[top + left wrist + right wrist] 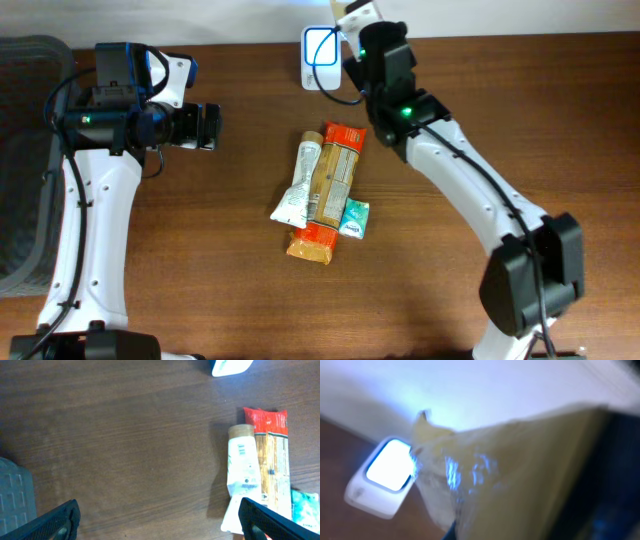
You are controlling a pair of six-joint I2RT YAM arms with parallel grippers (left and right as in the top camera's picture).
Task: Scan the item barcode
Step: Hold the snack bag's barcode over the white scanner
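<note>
My right gripper (361,33) is at the back of the table beside the white scanner (322,58), whose window glows blue. It is shut on a pale, crinkly packet (520,470) that fills the right wrist view and hides the fingers; the lit scanner (387,475) sits just left of it. My left gripper (208,127) hangs open over bare wood at the left, its fingers (55,522) wide apart with nothing between them.
A pile lies mid-table: a white tube (298,180), a red-and-tan packet (335,170), a teal sachet (354,217) and an orange pack (310,243). The tube (242,467) also shows in the left wrist view. A grey basket (25,160) stands at the far left.
</note>
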